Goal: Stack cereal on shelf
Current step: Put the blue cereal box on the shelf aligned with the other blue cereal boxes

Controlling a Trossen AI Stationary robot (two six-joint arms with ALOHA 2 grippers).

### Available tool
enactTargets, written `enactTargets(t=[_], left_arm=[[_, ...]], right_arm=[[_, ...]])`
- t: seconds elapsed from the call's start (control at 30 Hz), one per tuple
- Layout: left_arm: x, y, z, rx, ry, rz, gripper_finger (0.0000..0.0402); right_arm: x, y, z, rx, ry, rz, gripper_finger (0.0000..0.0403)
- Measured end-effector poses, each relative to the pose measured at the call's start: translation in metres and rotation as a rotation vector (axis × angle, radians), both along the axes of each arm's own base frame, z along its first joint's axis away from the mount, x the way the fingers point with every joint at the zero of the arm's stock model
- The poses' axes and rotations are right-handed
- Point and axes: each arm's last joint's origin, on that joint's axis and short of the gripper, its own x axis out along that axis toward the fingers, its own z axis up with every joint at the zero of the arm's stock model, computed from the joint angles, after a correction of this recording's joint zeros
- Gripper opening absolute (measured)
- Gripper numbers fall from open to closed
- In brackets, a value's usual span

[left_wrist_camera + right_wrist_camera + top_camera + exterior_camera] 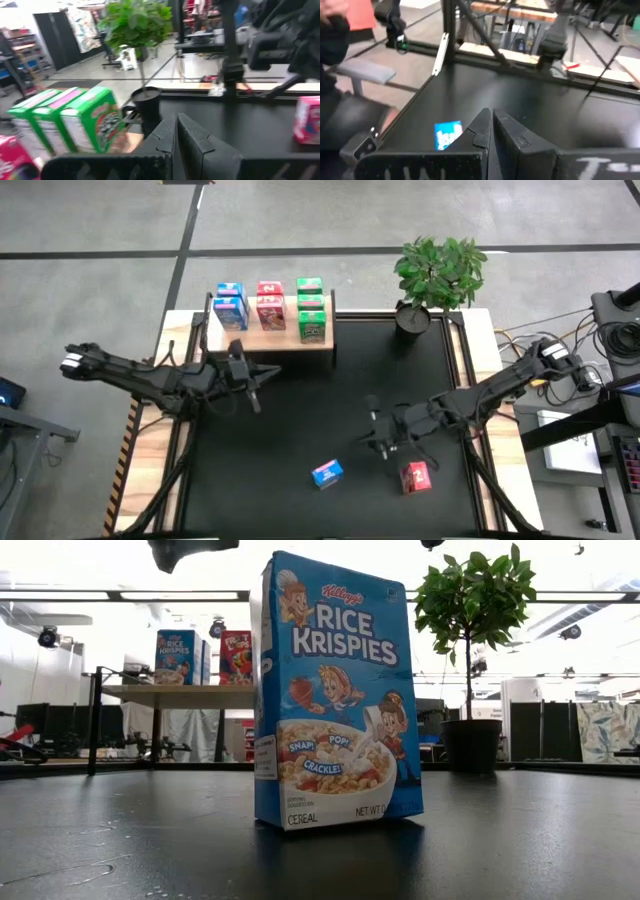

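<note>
Cereal box [327, 473] stands below the closed, empty right hand [384, 442]; left hand [262, 377] closed.

Robotics lab in a large open-plan room

Two dark arms work at a framed table [320, 410] on grey polished floor; beyond it stand ceiling strip lights [120, 596], dark cabinets [545, 730], cable-strewn equipment [610, 340] and what may be storage shelves [22, 55].

The blue cereal box [335, 690] is glossy printed cardboard with creased edges. The surface [520, 840] wears a matt black mat with a faint sheen, bordered by pale wood. The shelf [270, 340] is light, smooth wood.
</note>
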Motion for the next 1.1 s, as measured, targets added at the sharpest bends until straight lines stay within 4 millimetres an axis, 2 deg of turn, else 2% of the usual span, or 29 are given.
enactTargets(t=[0.13,0.37,0.53,0.7,0.9,1.0,1.1], left_arm=[[-0.003,-0.008,0.001,-0.009,-0.009,-0.047,0.0000],[-0.008,-0.021,0.026,-0.062,-0.067,-0.119,0.0000],[-0.012,-0.033,0.031,-0.061,-0.064,-0.182,0.0000],[-0.015,-0.037,0.032,-0.062,-0.067,-0.208,0.0000],[-0.016,-0.038,0.034,-0.067,-0.072,-0.213,0.0000],[-0.018,-0.038,0.038,-0.074,-0.077,-0.216,0.0000],[-0.020,-0.038,0.041,-0.091,-0.081,-0.223,0.0000]], right_arm=[[0.007,0.010,-0.012,-0.011,0.035,0.014,0.0009],[0.024,0.028,-0.001,0.044,0.076,0.008,0.0009],[0.041,0.045,-0.001,-0.042,0.209,0.019,0.0024],[0.057,0.055,0.004,-0.101,0.406,-0.018,0.0079],[0.075,0.066,0.009,-0.157,0.555,-0.033,0.0175],[0.084,0.071,0.004,-0.174,0.579,-0.032,0.0218],[0.092,0.074,-0.008,-0.207,0.618,-0.027,0.0248]])
